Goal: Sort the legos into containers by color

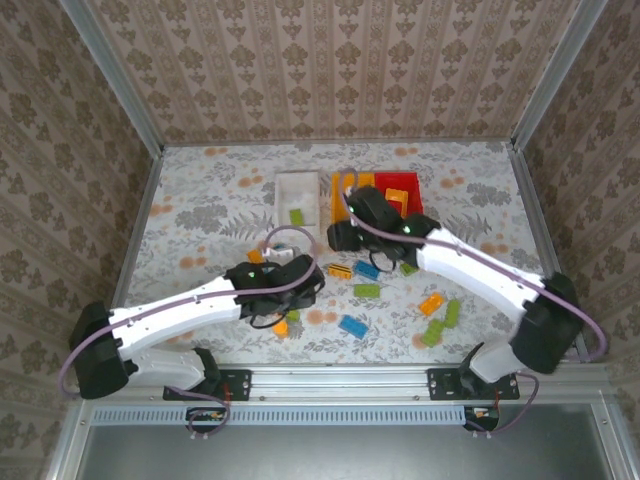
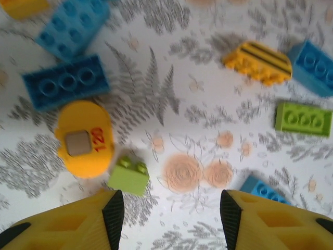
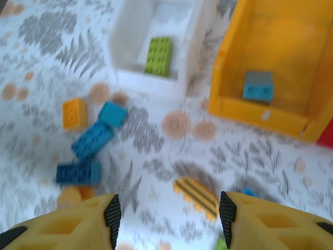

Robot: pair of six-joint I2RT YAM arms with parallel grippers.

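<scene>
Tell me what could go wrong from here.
1. The small lime brick lies right beside the orange rounded piece and off to one side of the open left gripper. Closing there could clip it or drag both.
2. The yellow bin holds a blue brick. An orange brick dropped there would mix colours.

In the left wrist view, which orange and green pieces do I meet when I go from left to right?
Orange piece at the top edge → rounded orange piece marked 120 → small lime green brick → orange piece with black stripes → long lime green brick.
</scene>
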